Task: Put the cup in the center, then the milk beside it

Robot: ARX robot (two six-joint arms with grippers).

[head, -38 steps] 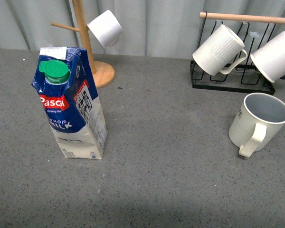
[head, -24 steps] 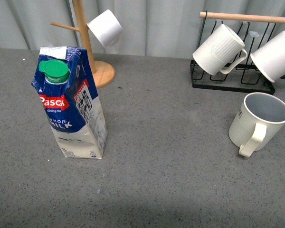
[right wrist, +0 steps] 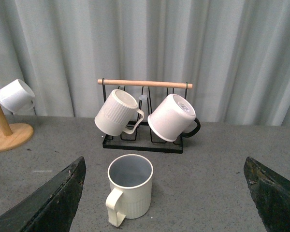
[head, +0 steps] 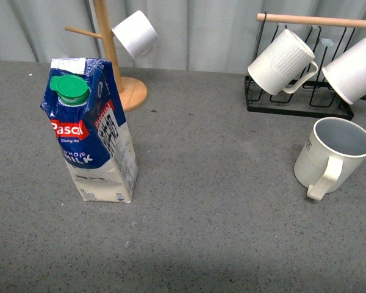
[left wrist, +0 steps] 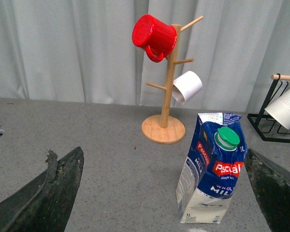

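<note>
The cream smooth cup [head: 331, 157] stands upright at the table's right side, handle toward me, grey-blue inside; it also shows in the right wrist view [right wrist: 129, 188]. The blue-and-white milk [head: 93, 134] carton with a green cap stands upright at the left, seen too in the left wrist view [left wrist: 212, 169]. Neither arm appears in the front view. My left gripper [left wrist: 166, 203] is open, well short of the carton, which stands toward one finger. My right gripper [right wrist: 166, 200] is open, short of the cup, with nothing between its fingers.
A wooden mug tree [head: 113, 67] with a white cup [head: 135, 35] and a red mug [left wrist: 153, 36] stands behind the carton. A black wire rack [head: 299, 101] at the back right holds a whiter ribbed mug [head: 280, 63] and a smooth one [head: 354, 72]. Grey curtain behind.
</note>
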